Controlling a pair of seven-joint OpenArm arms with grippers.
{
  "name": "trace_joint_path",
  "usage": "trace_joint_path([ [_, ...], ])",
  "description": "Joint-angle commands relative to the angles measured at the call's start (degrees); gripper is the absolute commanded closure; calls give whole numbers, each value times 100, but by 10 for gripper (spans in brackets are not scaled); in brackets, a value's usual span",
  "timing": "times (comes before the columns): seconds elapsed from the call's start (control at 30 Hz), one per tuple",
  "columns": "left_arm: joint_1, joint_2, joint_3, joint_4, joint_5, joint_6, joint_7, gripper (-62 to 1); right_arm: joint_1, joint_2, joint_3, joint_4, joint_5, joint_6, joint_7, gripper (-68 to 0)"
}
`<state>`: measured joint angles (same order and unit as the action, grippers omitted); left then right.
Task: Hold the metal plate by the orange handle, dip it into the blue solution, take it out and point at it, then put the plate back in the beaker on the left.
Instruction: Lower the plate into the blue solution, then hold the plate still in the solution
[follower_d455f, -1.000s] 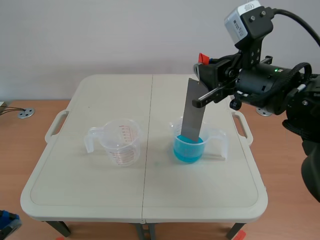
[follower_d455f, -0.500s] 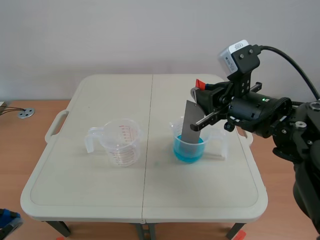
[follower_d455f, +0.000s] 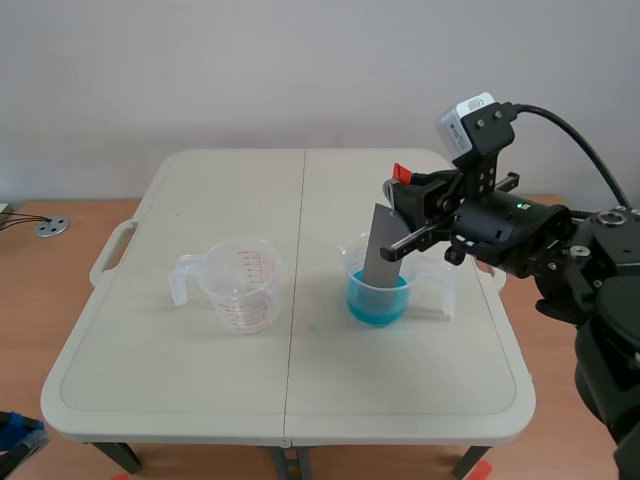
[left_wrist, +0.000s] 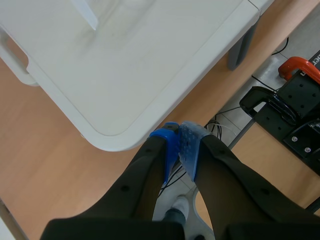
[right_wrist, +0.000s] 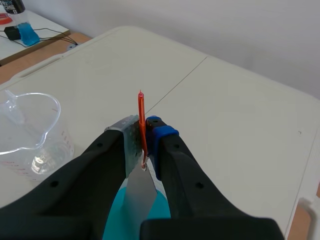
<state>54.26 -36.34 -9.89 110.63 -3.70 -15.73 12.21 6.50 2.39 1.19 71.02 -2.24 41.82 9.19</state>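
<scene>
Lowered since a second ago, the metal plate (follower_d455f: 383, 250) now stands tilted with its lower end in the blue solution (follower_d455f: 377, 300) of the solution beaker (follower_d455f: 352, 262). The right tool (follower_d455f: 400, 205), directly above that beaker, is clamped on the plate's thin orange handle (right_wrist: 141, 117). The plate is a flat, dull grey strip. A clear measuring beaker (follower_d455f: 240, 285) with red marks sits left of the solution beaker on the worktop (follower_d455f: 300, 400). The left tool (left_wrist: 181, 147), fingers pressed together, hangs well apart from the solution beaker.

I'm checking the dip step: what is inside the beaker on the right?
The right beaker holds blue solution and the lower end of the metal plate, gripped above by the right pincer. The liquid hides its tip.
</scene>
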Motion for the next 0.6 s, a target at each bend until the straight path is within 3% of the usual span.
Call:
trace_joint_path([
  [0.0, -15, 44, 13, 70, -33, -7, -42, -17, 33, 33, 26, -11, -92, 90, 20, -13],
  [0.57, -15, 44, 13, 70, -33, -7, -42, -17, 33, 33, 26, -11, -168, 90, 48, -13],
])
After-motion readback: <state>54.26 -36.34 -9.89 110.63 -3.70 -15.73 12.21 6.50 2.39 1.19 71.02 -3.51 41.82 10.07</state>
